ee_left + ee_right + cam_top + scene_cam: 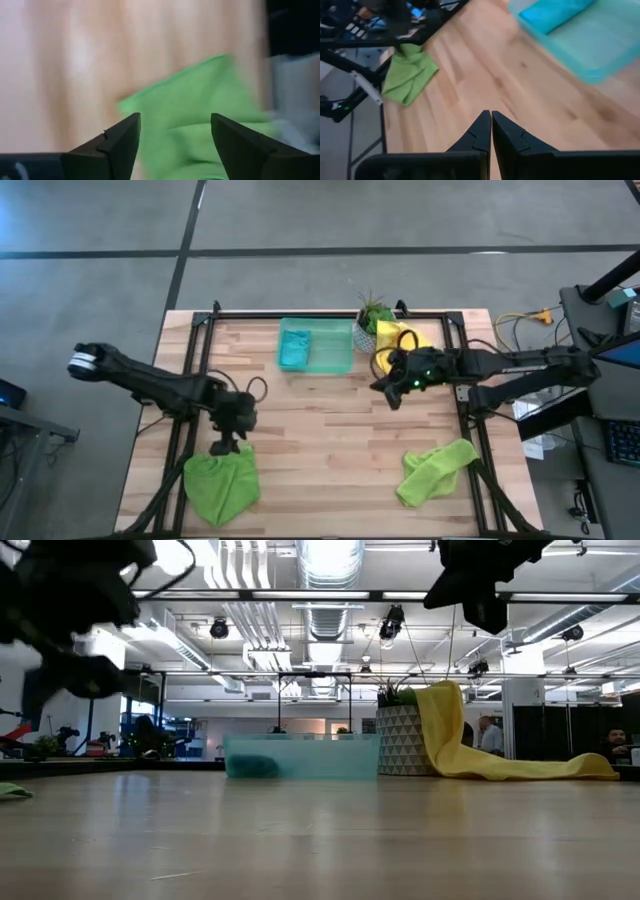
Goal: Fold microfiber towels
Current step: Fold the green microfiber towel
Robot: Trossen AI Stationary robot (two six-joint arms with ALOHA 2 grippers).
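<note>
Lime-green cloth lies just beneath the left tool (230, 442), whose fingers stand apart and empty above a folded green towel (222, 484) at the tabletop's (320, 430) near left corner; that fold looks unfinished. Right tool (392, 393), pinched shut on nothing, hovers near the yellow towel (397, 343) draped by a potted plant (372, 315). A blue towel (294, 347) sits in the green tray (335, 360); a crumpled green towel (435, 470) likely needs grasping next

On the wooden worktop (320, 840) a translucent teal tray (300, 756) stands beside a patterned plant pot (398, 740); a yellow towel (470, 745) drapes from the pot onto the worktop.
</note>
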